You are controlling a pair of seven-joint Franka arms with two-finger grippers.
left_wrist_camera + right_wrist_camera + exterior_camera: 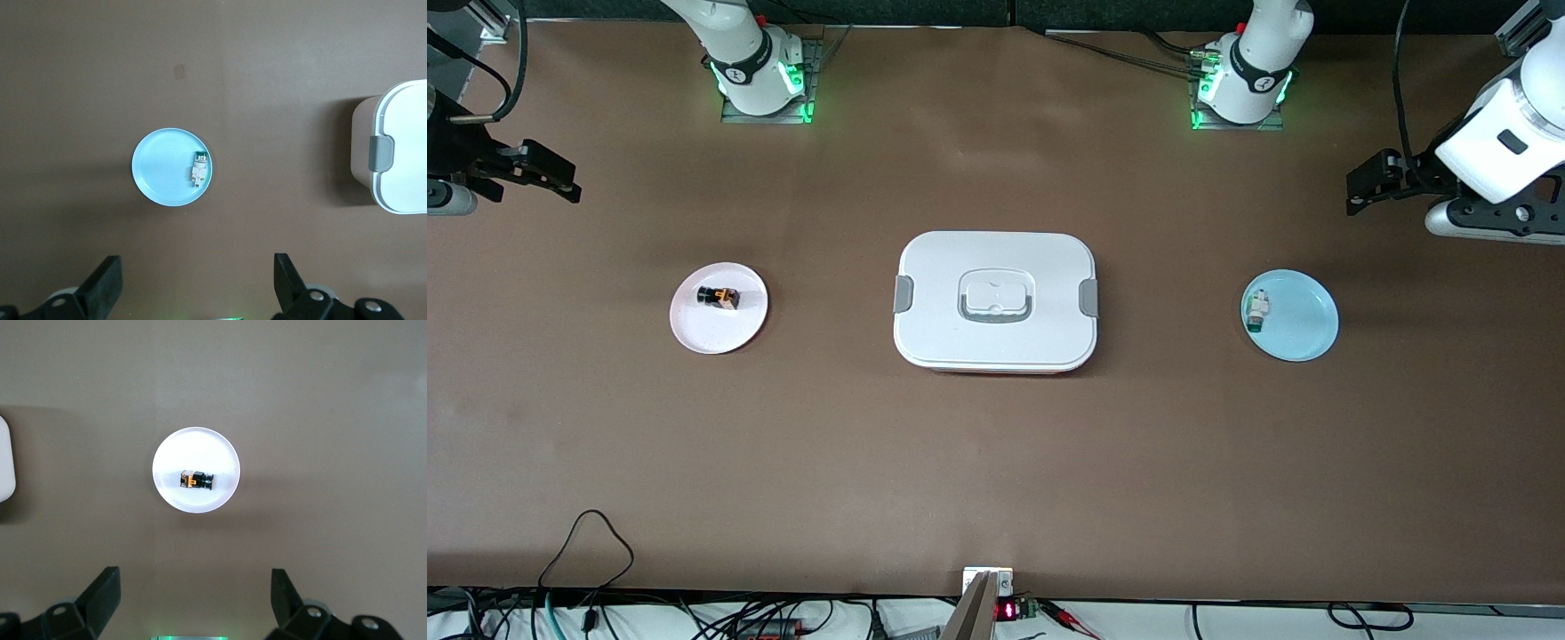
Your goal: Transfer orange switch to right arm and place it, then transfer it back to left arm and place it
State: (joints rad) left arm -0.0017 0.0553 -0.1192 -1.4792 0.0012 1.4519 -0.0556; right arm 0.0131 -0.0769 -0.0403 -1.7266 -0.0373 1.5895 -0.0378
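The orange switch (719, 297) (195, 480) lies on its side on a small white plate (713, 335) (200, 450) toward the right arm's end of the table. In the middle of the table stands the white lidded box (996, 302) (403, 153), between the two plates. My right gripper (551, 173) (193, 581) hangs open and empty, high over the bare table at the right arm's end, apart from the white plate. At the left arm's end my left gripper (1371, 182) (197, 267) also hangs open and empty over bare table.
A light blue plate (1303, 320) (160, 170) toward the left arm's end holds a small white-and-green component (1257, 311) (199, 169). Cables and electronics (996, 609) lie along the table edge nearest the front camera. Brown tabletop surrounds the box on all sides.
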